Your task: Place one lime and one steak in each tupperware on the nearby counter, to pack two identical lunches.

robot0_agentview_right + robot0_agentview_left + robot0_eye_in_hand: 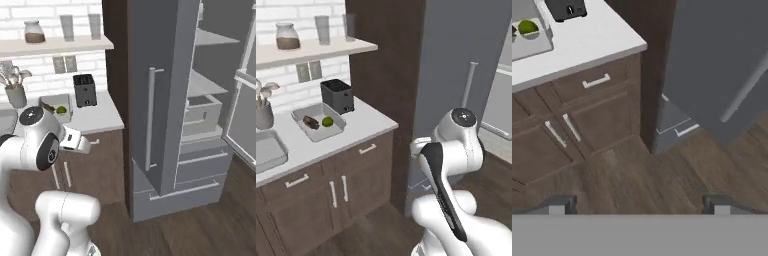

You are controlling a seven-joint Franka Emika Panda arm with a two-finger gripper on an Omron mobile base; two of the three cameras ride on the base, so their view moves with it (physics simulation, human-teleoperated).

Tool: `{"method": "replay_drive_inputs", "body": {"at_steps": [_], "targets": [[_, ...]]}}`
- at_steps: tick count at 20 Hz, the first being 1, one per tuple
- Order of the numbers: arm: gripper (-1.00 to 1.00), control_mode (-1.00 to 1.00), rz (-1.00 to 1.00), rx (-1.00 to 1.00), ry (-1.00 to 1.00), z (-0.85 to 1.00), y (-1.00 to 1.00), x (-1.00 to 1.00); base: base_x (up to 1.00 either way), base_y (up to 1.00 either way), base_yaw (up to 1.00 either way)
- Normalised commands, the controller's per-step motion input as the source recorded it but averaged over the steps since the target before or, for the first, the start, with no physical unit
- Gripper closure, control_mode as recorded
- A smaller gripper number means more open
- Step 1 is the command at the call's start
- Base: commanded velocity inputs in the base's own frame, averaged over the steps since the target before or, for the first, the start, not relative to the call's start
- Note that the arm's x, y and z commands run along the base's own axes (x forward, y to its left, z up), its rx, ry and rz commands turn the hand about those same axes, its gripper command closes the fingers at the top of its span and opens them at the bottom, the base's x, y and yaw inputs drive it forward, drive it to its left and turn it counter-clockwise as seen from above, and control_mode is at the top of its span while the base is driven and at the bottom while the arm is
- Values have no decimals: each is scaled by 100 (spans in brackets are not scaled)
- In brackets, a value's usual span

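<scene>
The pale counter (363, 125) runs over dark brown cabinets (316, 200), ending at a tall grey fridge (160, 100) whose door stands open at 3 o'clock in the right base view. On the counter, one tupperware (306, 114) holds a lime (327, 121) and a dark steak (311, 122) side by side; a second tupperware (268, 150) lies at 8 o'clock from it. A black toaster (337, 96) stands just behind. The gripper (639, 202) hangs over the wooden floor (662, 175), fingers spread wide, holding nothing
</scene>
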Motion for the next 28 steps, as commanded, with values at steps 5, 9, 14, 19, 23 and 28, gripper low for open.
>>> {"method": "replay_drive_inputs", "body": {"at_steps": [5,9,14,19,23,28], "targets": [[-100,100,0,0,0,0,0,0,15,-12,-72],[-100,100,0,0,0,0,0,0,34,-29,-71],[-100,100,0,0,0,0,0,0,35,-62,-71],[-100,100,0,0,0,0,0,0,58,-76,-63],[-100,100,0,0,0,0,0,0,88,-70,-49],[-100,100,0,0,0,0,0,0,99,-13,13]]}}
